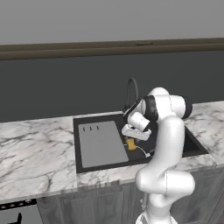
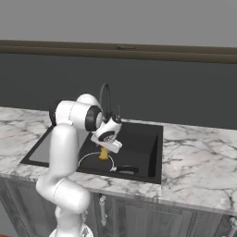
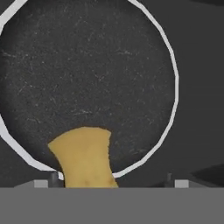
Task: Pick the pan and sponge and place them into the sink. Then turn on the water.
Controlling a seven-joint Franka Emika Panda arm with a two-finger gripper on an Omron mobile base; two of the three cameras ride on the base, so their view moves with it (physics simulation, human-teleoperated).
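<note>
Hovering over the sink (image 2: 152, 139), the gripper (image 2: 107, 149) shows its jaws standing wide, the sponge (image 3: 85, 157) just below and between the tips, apparently loose above the pan (image 3: 83, 83) that lies on the basin floor near the front wall. My worry is the sponge catching a finger on the way up, or bouncing off the pan's pale rim. Open basin lies toward the right wall; the faucet (image 2: 105, 95) rises at the back edge close beside the wrist, so lifting out needs care.
</note>
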